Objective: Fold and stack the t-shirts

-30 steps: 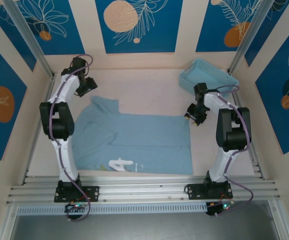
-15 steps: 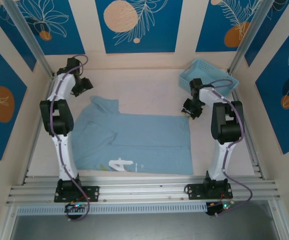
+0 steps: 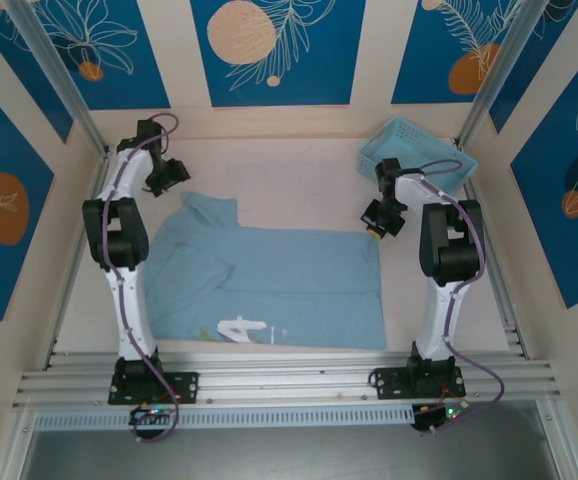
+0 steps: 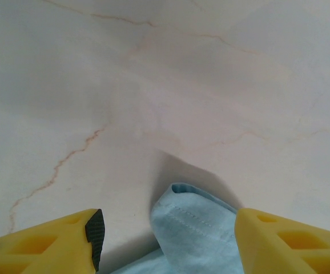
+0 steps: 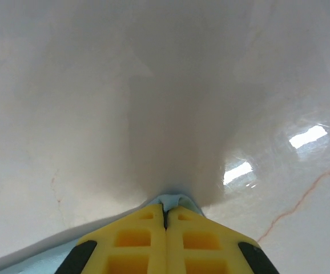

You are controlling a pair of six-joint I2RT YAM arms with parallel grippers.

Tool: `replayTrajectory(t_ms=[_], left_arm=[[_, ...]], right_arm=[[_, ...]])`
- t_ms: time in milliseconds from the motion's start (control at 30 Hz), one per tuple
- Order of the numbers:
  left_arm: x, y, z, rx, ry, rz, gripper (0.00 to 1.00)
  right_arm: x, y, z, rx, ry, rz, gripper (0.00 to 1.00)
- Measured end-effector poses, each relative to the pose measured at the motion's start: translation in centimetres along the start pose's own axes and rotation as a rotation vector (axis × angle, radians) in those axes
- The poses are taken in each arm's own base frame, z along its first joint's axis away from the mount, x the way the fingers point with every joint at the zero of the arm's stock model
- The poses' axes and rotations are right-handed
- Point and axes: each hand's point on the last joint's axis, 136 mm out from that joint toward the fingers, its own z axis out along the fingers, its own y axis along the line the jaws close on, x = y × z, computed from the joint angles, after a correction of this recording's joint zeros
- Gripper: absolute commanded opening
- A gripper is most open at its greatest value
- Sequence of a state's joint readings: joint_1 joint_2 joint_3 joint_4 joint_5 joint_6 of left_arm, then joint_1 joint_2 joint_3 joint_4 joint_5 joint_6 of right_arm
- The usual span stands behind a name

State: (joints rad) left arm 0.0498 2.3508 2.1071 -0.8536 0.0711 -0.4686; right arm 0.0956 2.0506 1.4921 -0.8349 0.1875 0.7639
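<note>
A light sky-blue t-shirt (image 3: 279,280) lies spread flat on the pale table, with white lettering near its front edge. My right gripper (image 3: 375,224) is at the shirt's far right corner. In the right wrist view its yellow fingers (image 5: 136,240) are pressed together, and the right gripper (image 5: 166,212) is shut on a small fold of the t-shirt (image 5: 179,201). My left gripper (image 3: 172,183) hangs by the far left sleeve. In the left wrist view the left gripper (image 4: 168,242) is open, with the sleeve's hemmed tip (image 4: 199,228) between its fingers (image 4: 56,242), untouched.
A light blue plastic lattice basket (image 3: 414,155) stands at the back right corner, just behind the right arm. Bare marbled tabletop (image 3: 299,180) stretches behind the shirt. Blue-patterned walls close in the back and sides.
The right gripper has shifted slightly left and back and shut on the shirt's far right corner. The left gripper has moved lower and stays open.
</note>
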Motion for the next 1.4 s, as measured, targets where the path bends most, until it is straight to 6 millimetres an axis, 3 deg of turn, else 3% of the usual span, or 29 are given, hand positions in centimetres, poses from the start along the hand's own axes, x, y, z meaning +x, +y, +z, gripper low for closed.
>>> replayTrajectory(t_ms=[200, 333, 533, 700, 933, 1167, 1400], left_arm=[[1.0, -0.2, 3.1, -0.011, 0.053, 0.006, 0.56], [1.9, -0.5, 3.9, -0.019, 0.080, 0.013, 0.50], [2.3, -2.2, 3.8, 0.001, 0.084, 0.024, 0.19], [2.7, -2.8, 3.9, -0.002, 0.094, 0.031, 0.00], [1.6, -2.6, 3.1, -0.030, 0.055, 0.031, 0.00], [-3.1, -5.5, -1.0, 0.049, -0.102, 0.045, 0.00], [-3.0, -5.4, -1.3, 0.045, -0.096, 0.044, 0.00]], right_arm=[[0.1, -0.1, -0.1, 0.006, 0.005, 0.000, 0.00], [0.1, -0.1, -0.1, 0.007, 0.007, 0.000, 0.00], [0.1, -0.1, -0.1, 0.008, 0.008, 0.000, 0.00], [0.1, 0.0, -0.1, 0.007, 0.008, 0.000, 0.00], [-0.7, 0.8, -1.1, -0.014, -0.015, -0.015, 0.00], [-2.7, 3.0, -2.6, -0.065, -0.058, -0.041, 0.00], [-3.4, 4.1, -2.5, -0.084, -0.046, -0.042, 0.00]])
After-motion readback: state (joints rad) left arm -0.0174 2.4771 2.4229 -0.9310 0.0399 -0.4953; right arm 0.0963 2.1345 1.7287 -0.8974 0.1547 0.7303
